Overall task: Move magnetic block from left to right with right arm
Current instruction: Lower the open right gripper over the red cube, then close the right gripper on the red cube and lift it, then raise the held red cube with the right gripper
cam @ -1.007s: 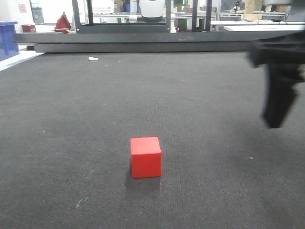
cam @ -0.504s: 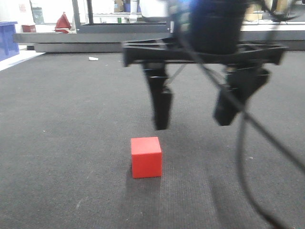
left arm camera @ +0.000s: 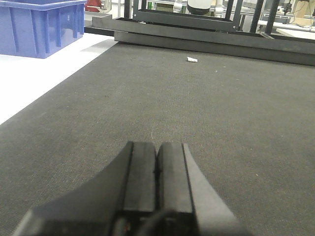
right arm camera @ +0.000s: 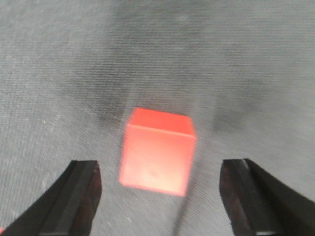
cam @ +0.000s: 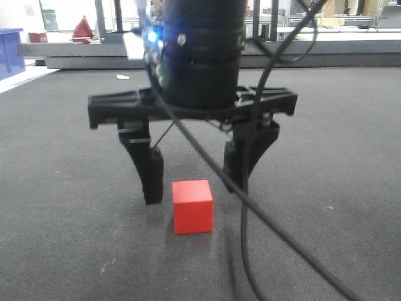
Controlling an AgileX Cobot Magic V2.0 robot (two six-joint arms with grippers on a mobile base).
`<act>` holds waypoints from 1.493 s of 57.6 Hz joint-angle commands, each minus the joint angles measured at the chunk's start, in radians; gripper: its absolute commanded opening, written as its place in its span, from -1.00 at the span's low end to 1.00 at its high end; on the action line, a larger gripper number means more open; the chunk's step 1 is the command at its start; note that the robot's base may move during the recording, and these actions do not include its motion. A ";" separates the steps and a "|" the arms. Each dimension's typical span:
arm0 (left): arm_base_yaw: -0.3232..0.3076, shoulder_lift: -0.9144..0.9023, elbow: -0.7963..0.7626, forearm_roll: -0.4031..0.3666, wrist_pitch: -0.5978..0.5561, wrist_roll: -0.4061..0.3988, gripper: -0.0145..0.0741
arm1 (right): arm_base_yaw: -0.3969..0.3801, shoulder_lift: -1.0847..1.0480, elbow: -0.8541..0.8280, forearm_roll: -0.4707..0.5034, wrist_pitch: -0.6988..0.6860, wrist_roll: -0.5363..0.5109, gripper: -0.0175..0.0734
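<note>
The magnetic block (cam: 192,206) is a small red cube resting on the dark mat. My right gripper (cam: 194,188) hangs open just behind and above it, one finger at each side, touching nothing. From the right wrist the magnetic block (right arm camera: 158,150) lies ahead of the right gripper (right arm camera: 160,169), centred in the wide gap between the fingers. My left gripper (left arm camera: 157,150) is shut with its pads together and nothing between them, well above bare mat.
A blue plastic crate (left arm camera: 42,25) stands on a white surface at the far left. Dark metal rails and frames (cam: 188,55) run along the mat's back edge. A small white scrap (cam: 123,77) lies on the mat near them.
The right arm has swung in from the far right and come down over the red block, fingers still spread. The block has stayed in place.
</note>
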 commanded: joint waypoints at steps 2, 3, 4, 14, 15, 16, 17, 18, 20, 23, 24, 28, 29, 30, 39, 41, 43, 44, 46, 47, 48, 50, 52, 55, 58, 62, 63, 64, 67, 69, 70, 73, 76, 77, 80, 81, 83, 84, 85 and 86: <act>0.001 -0.009 0.010 -0.003 -0.085 -0.008 -0.96 | -0.001 -0.024 -0.033 -0.006 -0.023 0.013 0.70; 0.001 -0.009 0.010 -0.003 -0.085 -0.008 -0.96 | -0.001 -0.020 -0.033 -0.006 -0.023 0.014 0.70; 0.001 -0.009 0.010 -0.003 -0.085 -0.008 -0.96 | -0.001 -0.018 -0.033 -0.006 -0.025 0.015 0.70; 0.001 -0.009 0.010 -0.003 -0.085 -0.008 -0.96 | -0.001 -0.002 -0.033 -0.004 -0.043 0.044 0.70; 0.001 -0.009 0.010 -0.003 -0.085 -0.008 -0.96 | -0.002 0.000 -0.033 -0.002 -0.044 0.046 0.70; 0.001 -0.009 0.010 -0.003 -0.085 -0.008 -0.96 | -0.002 0.001 -0.033 0.000 -0.044 0.048 0.70; 0.001 -0.009 0.010 -0.003 -0.085 -0.008 -0.96 | -0.002 0.001 -0.033 0.001 -0.044 0.049 0.70; 0.001 -0.009 0.010 -0.003 -0.085 -0.008 -0.96 | -0.002 0.002 -0.033 0.001 -0.044 0.049 0.69; 0.001 -0.009 0.010 -0.003 -0.085 -0.008 -0.96 | -0.002 0.002 -0.033 0.001 -0.044 0.049 0.65; 0.001 -0.009 0.010 -0.003 -0.085 -0.008 -0.96 | -0.002 0.007 -0.033 0.001 -0.044 0.049 0.56; 0.001 -0.009 0.010 -0.003 -0.085 -0.008 -0.96 | -0.002 0.008 -0.033 0.001 -0.043 0.049 0.52; 0.001 -0.009 0.010 -0.003 -0.085 -0.008 -0.96 | -0.002 0.016 -0.033 0.001 -0.041 0.049 0.33; 0.001 -0.009 0.010 -0.003 -0.085 -0.008 -0.96 | -0.002 0.017 -0.033 0.001 -0.041 0.049 0.29; 0.001 -0.009 0.010 -0.003 -0.085 -0.008 -0.96 | -0.002 0.017 -0.033 0.001 -0.041 0.049 0.26; 0.001 -0.009 0.010 -0.003 -0.085 -0.008 -0.96 | -0.002 0.017 -0.033 0.000 -0.042 0.049 0.04; 0.001 -0.009 0.010 -0.003 -0.085 -0.008 -0.96 | -0.002 0.017 -0.033 -0.001 -0.041 0.049 0.04; 0.001 -0.009 0.010 -0.003 -0.085 -0.008 -0.96 | -0.002 0.017 -0.033 -0.003 -0.040 0.049 0.04; 0.001 -0.009 0.010 -0.003 -0.085 -0.008 -0.96 | -0.002 0.016 -0.033 -0.004 -0.040 0.049 0.04; 0.001 -0.009 0.010 -0.003 -0.085 -0.008 -0.96 | -0.002 0.010 -0.033 -0.008 -0.039 0.049 0.04; 0.001 -0.009 0.010 -0.003 -0.085 -0.008 -0.96 | -0.002 0.009 -0.033 -0.010 -0.039 0.049 0.04; 0.001 -0.009 0.010 -0.003 -0.085 -0.008 -0.96 | -0.002 0.006 -0.033 -0.011 -0.039 0.049 0.04; 0.001 -0.009 0.010 -0.003 -0.085 -0.008 -0.96 | -0.002 -0.004 -0.033 -0.016 -0.040 0.049 0.04; 0.001 -0.009 0.010 -0.003 -0.085 -0.008 -0.96 | -0.002 -0.015 -0.033 -0.022 -0.040 0.049 0.04; 0.001 -0.009 0.010 -0.003 -0.085 -0.008 -0.96 | -0.002 -0.039 -0.032 -0.040 -0.040 0.047 0.04; 0.001 -0.009 0.010 -0.003 -0.085 -0.008 -0.96 | -0.009 -0.072 -0.027 -0.057 -0.041 0.035 0.04; 0.001 -0.009 0.010 -0.003 -0.085 -0.008 -0.96 | -0.025 -0.117 -0.011 -0.073 -0.044 0.006 0.04; 0.001 -0.009 0.010 -0.003 -0.085 -0.008 -0.96 | -0.030 -0.129 -0.005 -0.075 -0.046 0.001 0.04; 0.001 -0.009 0.010 -0.003 -0.085 -0.008 -0.96 | -0.036 -0.141 0.002 -0.077 -0.049 -0.004 0.04; 0.001 -0.009 0.010 -0.003 -0.085 -0.008 -0.96 | -0.059 -0.186 0.044 -0.084 -0.065 -0.021 0.04; 0.001 -0.009 0.010 -0.003 -0.085 -0.008 -0.96 | -0.080 -0.223 0.071 -0.088 -0.079 -0.035 0.04; 0.001 -0.009 0.010 -0.003 -0.085 -0.008 -0.96 | -0.089 -0.238 0.093 -0.089 -0.085 -0.047 0.04; 0.001 -0.009 0.010 -0.003 -0.085 -0.008 -0.96 | -0.122 -0.295 0.143 -0.086 -0.108 -0.087 0.04; 0.001 -0.009 0.010 -0.003 -0.085 -0.008 -0.96 | -0.161 -0.356 0.204 -0.077 -0.129 -0.137 0.04; 0.001 -0.009 0.010 -0.003 -0.085 -0.008 -0.96 | -0.179 -0.383 0.231 -0.071 -0.137 -0.163 0.04; 0.001 -0.009 0.010 -0.003 -0.085 -0.008 -0.96 | -0.219 -0.438 0.292 -0.063 -0.151 -0.213 0.04; 0.001 -0.009 0.010 -0.003 -0.085 -0.008 -0.96 | -0.233 -0.458 0.310 -0.061 -0.156 -0.229 0.04; 0.001 -0.009 0.010 -0.003 -0.085 -0.008 -0.96 | -0.269 -0.505 0.352 -0.060 -0.169 -0.267 0.04; 0.001 -0.009 0.010 -0.003 -0.085 -0.008 -0.96 | -0.293 -0.534 0.369 -0.059 -0.176 -0.281 0.04; 0.001 -0.009 0.010 -0.003 -0.085 -0.008 -0.96 | -0.309 -0.554 0.385 -0.059 -0.182 -0.300 0.04; 0.001 -0.009 0.010 -0.003 -0.085 -0.008 -0.96 | -0.326 -0.573 0.402 -0.059 -0.187 -0.311 0.04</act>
